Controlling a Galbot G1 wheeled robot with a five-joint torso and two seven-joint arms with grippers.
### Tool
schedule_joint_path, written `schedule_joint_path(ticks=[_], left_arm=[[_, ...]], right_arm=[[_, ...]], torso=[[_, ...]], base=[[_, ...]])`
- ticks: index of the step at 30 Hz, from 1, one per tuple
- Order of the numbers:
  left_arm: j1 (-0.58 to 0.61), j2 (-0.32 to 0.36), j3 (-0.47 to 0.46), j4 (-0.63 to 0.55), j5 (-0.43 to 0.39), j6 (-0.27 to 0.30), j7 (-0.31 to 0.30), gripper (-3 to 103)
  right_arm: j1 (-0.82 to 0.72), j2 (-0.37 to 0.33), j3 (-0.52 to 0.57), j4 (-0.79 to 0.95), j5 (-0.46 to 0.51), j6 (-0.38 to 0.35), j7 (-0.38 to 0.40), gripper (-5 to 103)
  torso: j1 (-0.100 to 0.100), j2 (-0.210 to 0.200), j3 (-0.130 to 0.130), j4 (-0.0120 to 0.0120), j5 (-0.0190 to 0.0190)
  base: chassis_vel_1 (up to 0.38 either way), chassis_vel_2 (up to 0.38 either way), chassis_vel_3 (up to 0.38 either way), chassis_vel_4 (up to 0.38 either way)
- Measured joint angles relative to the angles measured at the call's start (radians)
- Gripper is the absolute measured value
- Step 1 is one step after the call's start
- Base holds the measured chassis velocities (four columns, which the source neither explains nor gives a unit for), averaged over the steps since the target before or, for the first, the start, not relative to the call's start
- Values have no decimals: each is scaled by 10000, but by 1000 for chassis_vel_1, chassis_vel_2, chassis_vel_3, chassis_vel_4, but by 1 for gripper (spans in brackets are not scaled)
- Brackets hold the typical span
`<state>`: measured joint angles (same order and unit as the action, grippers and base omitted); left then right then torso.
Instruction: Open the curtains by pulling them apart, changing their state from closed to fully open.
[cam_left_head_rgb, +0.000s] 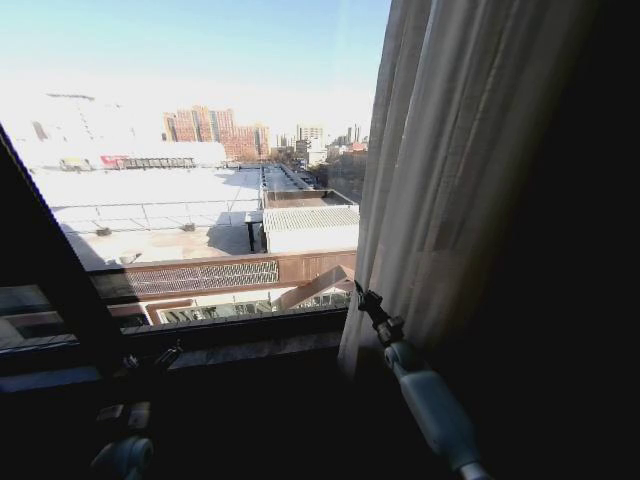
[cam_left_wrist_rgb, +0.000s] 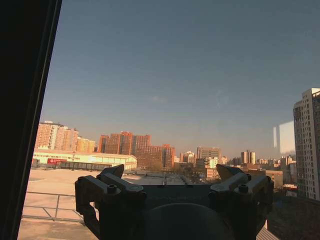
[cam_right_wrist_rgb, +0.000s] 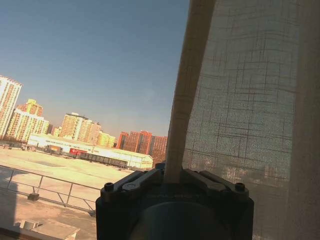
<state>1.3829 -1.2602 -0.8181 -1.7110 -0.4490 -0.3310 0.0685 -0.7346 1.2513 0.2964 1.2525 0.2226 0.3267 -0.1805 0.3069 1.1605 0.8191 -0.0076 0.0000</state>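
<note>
The right gripper (cam_left_head_rgb: 362, 297) sits in the lower middle of the head view, at the inner edge of the curtain (cam_left_head_rgb: 450, 170). In the right wrist view its two fingers (cam_right_wrist_rgb: 137, 181) are closed together on that hem, and the fabric (cam_right_wrist_rgb: 250, 100) rises from between them toward the top of the frame. The left gripper (cam_left_wrist_rgb: 172, 175) is in the lower part of its own wrist view, wide open and holding nothing, facing the bare glass and the city. In the head view this gripper (cam_left_head_rgb: 150, 358) is low at the lower left, near the dark window sill (cam_left_head_rgb: 240, 335).

The curtain panel is gathered at the right half of the head view, and the glass at the left is already uncovered. I judge the step in hand is the pulling of the right panel outward. The next move probably calls for keeping the pinch firm and carrying the hem farther to the right, without letting the thin fabric slip.
</note>
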Motion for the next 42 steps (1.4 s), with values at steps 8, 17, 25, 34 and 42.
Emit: schedule_joint_path(ticks=[8,17,25,34,42], left_arm=[[0,0,0,0,0,0,0,100],[0,0,-1,0,0,0,-1,100],[0,0,0,0,0,0,-1,100],[0,0,0,0,0,0,-1,100],[0,-1,4,0,0,0,8,100]], right_arm=[[20,-50,53,-1,181,-114,3,0],[-59,-253,214,57,414,-131,-24,0],[-134,-347,290,124,609,-136,-47,0],[-163,-380,274,150,862,-15,-52,0],[-179,-353,281,147,631,244,-384,0]], torso=[[0,0,0,2,0],[1,0,-1,1,0],[3,0,0,-2,-1],[1,0,0,0,3],[2,-1,2,-7,4]], base=[[0,0,0,0],[-128,-103,127,101],[-269,-244,251,247],[-322,-339,325,338],[-298,-324,298,319]])
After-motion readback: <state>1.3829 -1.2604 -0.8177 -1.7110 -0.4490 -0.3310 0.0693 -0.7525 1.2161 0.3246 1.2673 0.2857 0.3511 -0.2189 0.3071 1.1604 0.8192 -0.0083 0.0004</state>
